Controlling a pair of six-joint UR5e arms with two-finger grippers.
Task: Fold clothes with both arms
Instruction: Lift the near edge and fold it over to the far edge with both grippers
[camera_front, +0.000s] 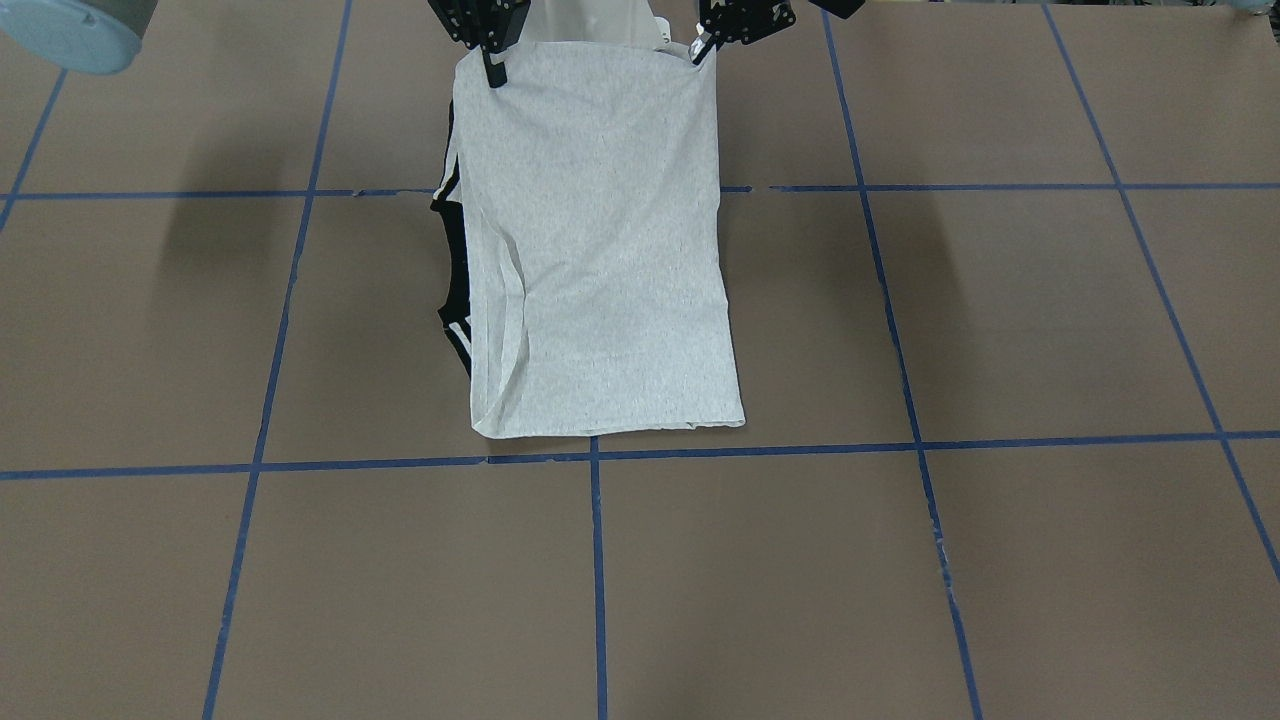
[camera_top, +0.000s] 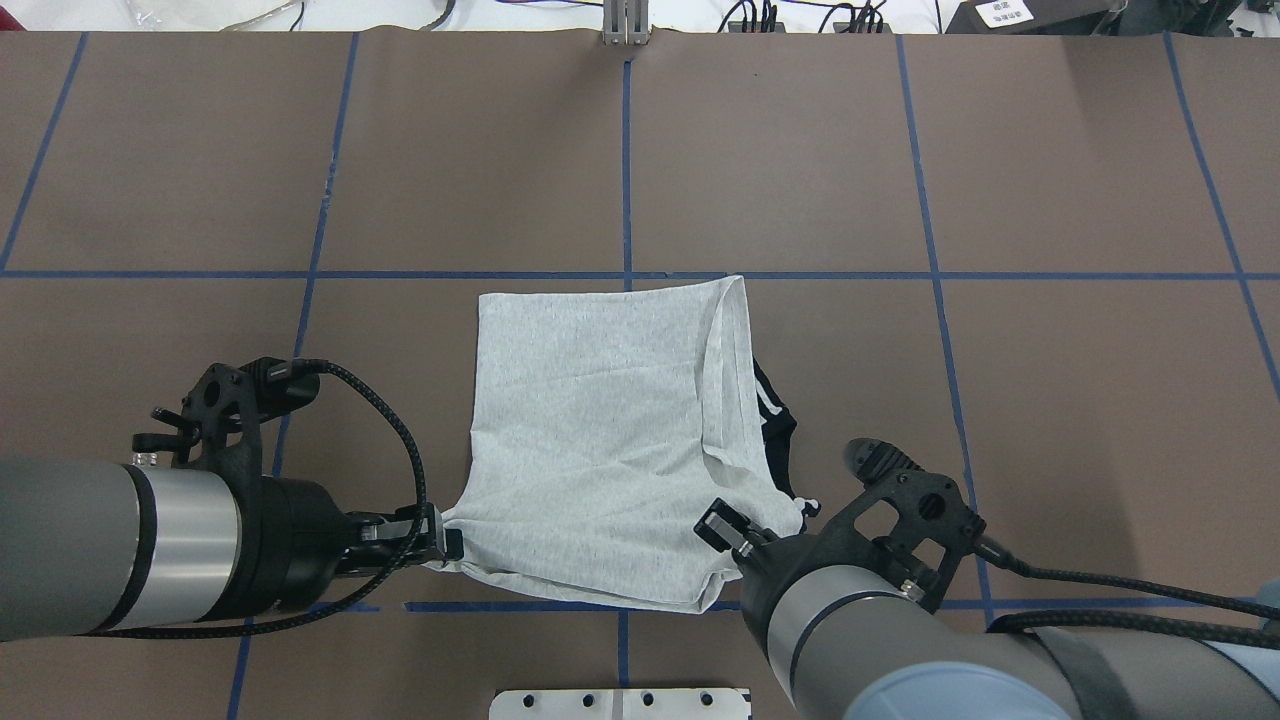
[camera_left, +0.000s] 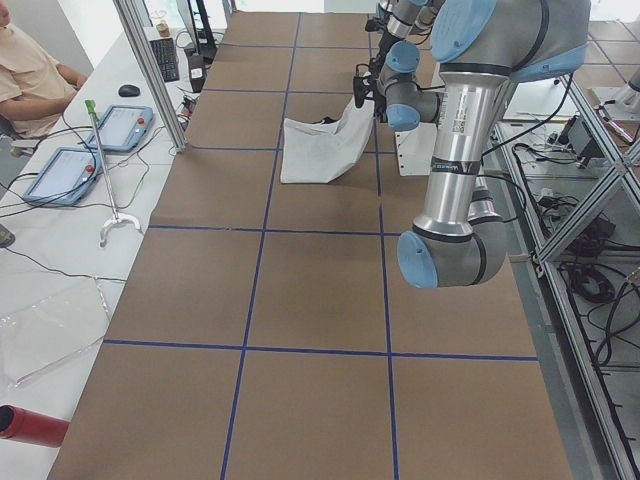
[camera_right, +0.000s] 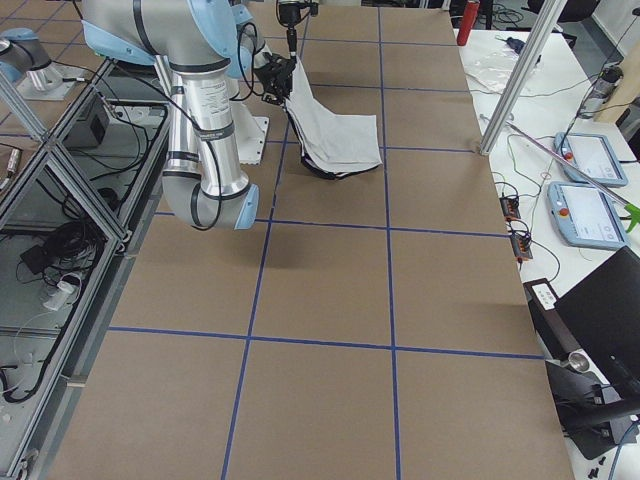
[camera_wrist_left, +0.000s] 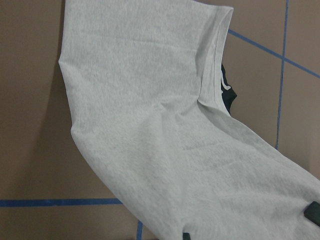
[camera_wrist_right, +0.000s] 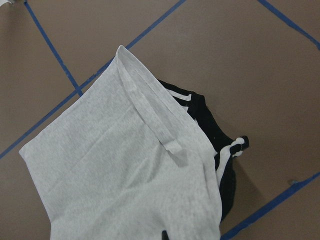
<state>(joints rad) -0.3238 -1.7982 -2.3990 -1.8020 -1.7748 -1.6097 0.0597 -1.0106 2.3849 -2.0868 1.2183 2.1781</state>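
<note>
On the near side of the brown, blue-taped surface (camera_top: 1050, 400), you have the black two-finger left gripper (camera_top: 440, 545) clamped on the near left corner of the light heather-grey T-shirt (camera_top: 600, 420). The black two-finger right gripper (camera_top: 728, 535) pinches its near right corner. Both corners are raised off the surface. From there the cloth slopes down, and its far edge lies flat just short of a blue tape line (camera_top: 800, 275). A black, white-striped part (camera_top: 775, 415) peeks out on its right.
</note>
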